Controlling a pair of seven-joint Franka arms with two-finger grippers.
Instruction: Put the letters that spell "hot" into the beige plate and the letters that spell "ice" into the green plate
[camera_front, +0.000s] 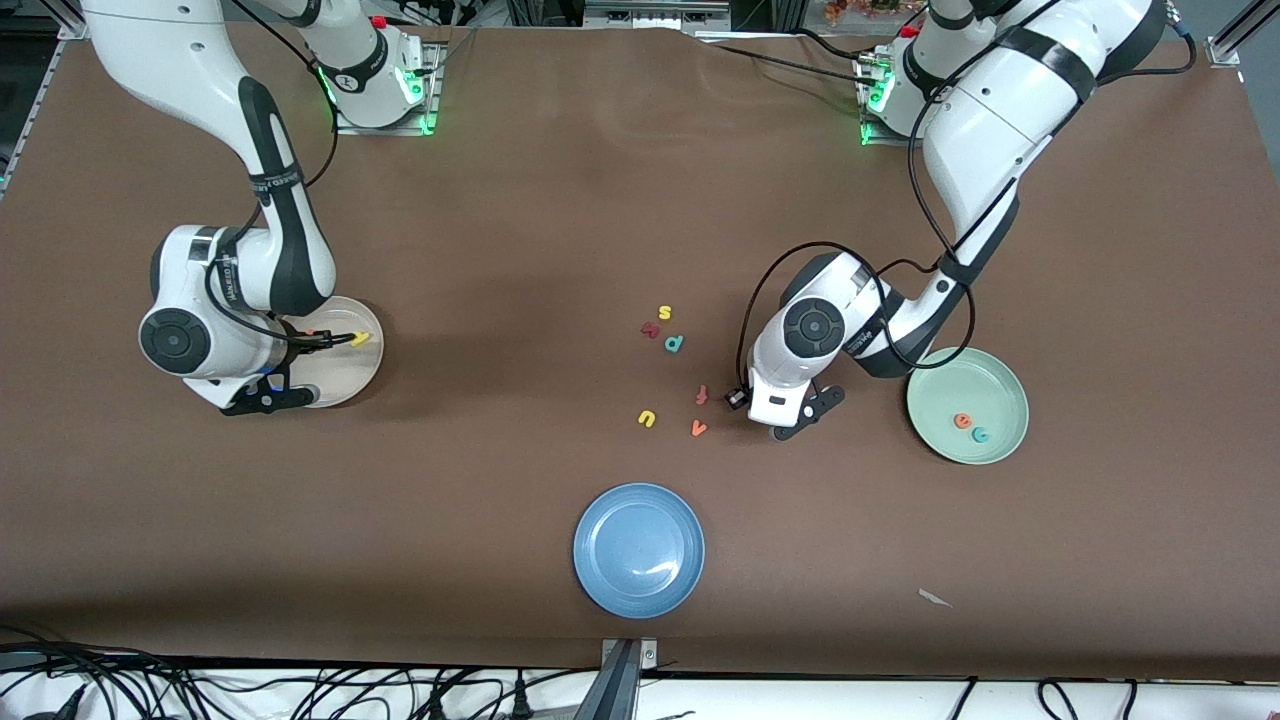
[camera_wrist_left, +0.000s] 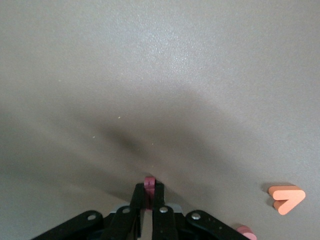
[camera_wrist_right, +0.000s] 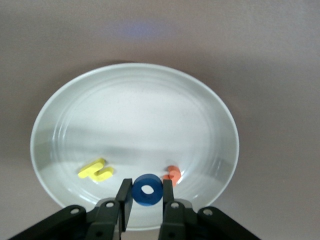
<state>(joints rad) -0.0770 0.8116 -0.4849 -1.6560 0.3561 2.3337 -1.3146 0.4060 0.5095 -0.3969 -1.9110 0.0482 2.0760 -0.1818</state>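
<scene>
My left gripper (camera_wrist_left: 148, 190) is down at the table, shut on the dark red i (camera_wrist_left: 149, 181); in the front view it (camera_front: 785, 430) sits between the loose letters and the green plate (camera_front: 960, 375). An orange e (camera_front: 962, 421) and a teal c (camera_front: 980, 434) lie in that plate. My right gripper (camera_wrist_right: 146, 196) hangs over the beige plate (camera_wrist_right: 135, 120), shut on the blue o (camera_wrist_right: 146, 190). The yellow h (camera_wrist_right: 95, 170) and the orange t (camera_wrist_right: 171, 175) lie in the beige plate (camera_front: 345, 378).
Loose letters lie mid-table: a yellow s (camera_front: 664, 313), a dark red letter (camera_front: 650, 329), a teal p (camera_front: 674, 344), an orange-red f (camera_front: 702, 395), a yellow u (camera_front: 647, 418) and an orange v (camera_front: 699, 428). A blue plate (camera_front: 600, 520) sits nearer the front camera.
</scene>
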